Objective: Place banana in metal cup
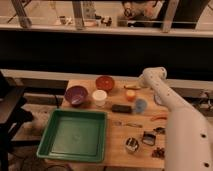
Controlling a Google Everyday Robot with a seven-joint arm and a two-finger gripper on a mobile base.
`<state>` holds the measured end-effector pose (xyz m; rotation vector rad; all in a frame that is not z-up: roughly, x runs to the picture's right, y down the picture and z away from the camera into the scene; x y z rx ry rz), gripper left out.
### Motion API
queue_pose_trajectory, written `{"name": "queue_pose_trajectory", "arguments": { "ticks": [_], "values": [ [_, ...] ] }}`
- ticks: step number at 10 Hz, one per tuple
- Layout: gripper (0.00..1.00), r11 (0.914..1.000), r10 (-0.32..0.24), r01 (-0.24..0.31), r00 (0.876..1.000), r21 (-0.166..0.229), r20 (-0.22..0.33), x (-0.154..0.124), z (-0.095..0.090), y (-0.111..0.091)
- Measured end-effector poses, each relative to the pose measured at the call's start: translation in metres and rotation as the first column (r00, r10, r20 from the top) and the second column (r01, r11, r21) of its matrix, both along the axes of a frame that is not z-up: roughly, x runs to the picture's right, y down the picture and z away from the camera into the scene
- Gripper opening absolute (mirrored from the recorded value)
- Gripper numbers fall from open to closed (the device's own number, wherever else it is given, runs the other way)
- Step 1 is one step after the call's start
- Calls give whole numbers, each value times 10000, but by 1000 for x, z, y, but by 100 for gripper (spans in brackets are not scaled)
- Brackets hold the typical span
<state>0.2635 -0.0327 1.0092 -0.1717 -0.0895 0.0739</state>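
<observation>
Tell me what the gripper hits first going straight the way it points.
Probably the banana: the gripper, at the back right of the table, seems aimed down-left at it. Depth is unclear.

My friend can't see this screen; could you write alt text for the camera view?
A white robot arm reaches over a wooden table, its end effector hidden from view. On the table: a small shiny metal cup, a slim pale-yellow banana, a green rectangular tray, purple and red bowls.
</observation>
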Motion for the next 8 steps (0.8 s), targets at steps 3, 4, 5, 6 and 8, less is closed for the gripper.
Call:
{"name": "queue_pose_trajectory", "arguments": {
  "ticks": [3, 4, 5, 6, 8],
  "values": [
    [0, 9976, 194, -192, 9998, 668, -31, 3, -41, -2],
    [0, 9953, 279, -277, 9996, 925, -5, 2, -50, -3],
    [0, 9935, 292, -292, 9996, 1098, 16, 0, -56, -5],
    [0, 9919, 311, -314, 9995, 1234, 44, -2, -62, -8],
    [0, 9877, 354, -362, 9993, 1522, 81, -3, -86, -16]
  ]
}}
